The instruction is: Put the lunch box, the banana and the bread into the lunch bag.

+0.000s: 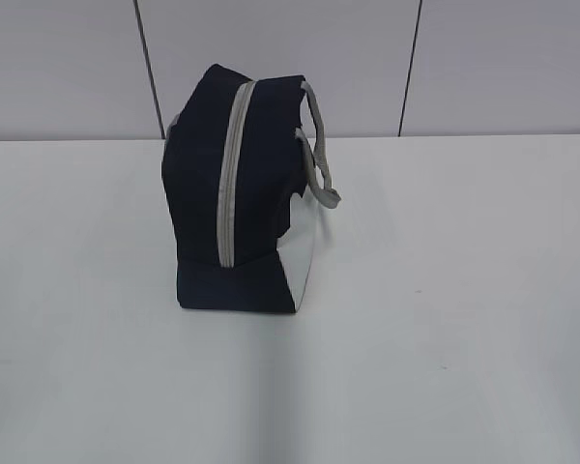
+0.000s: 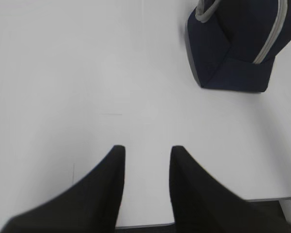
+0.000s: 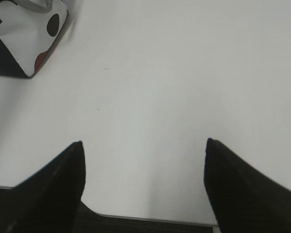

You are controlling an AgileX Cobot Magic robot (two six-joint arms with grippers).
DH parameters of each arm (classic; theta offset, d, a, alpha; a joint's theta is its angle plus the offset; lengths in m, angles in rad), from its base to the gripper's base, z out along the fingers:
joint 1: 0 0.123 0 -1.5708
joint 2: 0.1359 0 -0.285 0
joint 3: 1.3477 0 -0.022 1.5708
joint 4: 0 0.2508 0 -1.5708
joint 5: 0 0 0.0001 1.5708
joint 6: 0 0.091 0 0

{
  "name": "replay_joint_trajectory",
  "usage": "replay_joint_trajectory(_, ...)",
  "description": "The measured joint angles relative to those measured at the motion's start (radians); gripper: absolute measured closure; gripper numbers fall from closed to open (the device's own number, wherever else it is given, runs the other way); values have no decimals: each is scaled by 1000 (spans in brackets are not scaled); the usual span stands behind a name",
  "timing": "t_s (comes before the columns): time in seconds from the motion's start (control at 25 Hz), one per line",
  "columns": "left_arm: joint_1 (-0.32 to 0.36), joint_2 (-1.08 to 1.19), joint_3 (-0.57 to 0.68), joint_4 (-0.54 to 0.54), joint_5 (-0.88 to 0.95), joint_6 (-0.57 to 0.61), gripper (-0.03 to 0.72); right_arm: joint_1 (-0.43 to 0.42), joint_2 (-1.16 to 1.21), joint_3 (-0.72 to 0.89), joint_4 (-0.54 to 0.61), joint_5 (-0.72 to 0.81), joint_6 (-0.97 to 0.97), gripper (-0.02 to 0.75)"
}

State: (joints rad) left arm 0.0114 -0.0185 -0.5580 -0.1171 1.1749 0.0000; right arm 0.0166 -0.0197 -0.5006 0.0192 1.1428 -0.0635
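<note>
The navy-blue lunch bag stands on the white table, its grey zipper running up the end that faces the exterior view and appearing closed. Its white side panel faces right, and grey strap handles hang over that side. The left wrist view catches the bag at its top right; the right wrist view shows a corner of the white panel at its top left. My left gripper is open over bare table near the front edge. My right gripper is open wide, holding nothing. The lunch box, banana and bread are out of view.
The white table stretches around the bag, with a grey panelled wall behind it. The table's front edge lies just below both grippers in the wrist views.
</note>
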Motion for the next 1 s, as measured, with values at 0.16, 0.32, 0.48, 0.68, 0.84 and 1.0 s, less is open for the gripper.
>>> replay_joint_trajectory(0.16,19,0,0,0,0,0,446,0,0,0,0,0,0,174)
replay_joint_trajectory(0.32,22,0,0,0,0,0,446,0,0,0,0,0,0,174)
replay_joint_trajectory(0.48,22,0,0,0,0,0,452,0,0,0,0,0,0,174)
replay_joint_trajectory(0.68,23,0,0,0,-1,0,453,0,0,0,0,0,0,174)
replay_joint_trajectory(0.84,23,0,0,0,-1,0,453,0,0,0,0,0,0,174)
replay_joint_trajectory(1.0,23,0,0,0,-1,0,453,0,0,0,0,0,0,174)
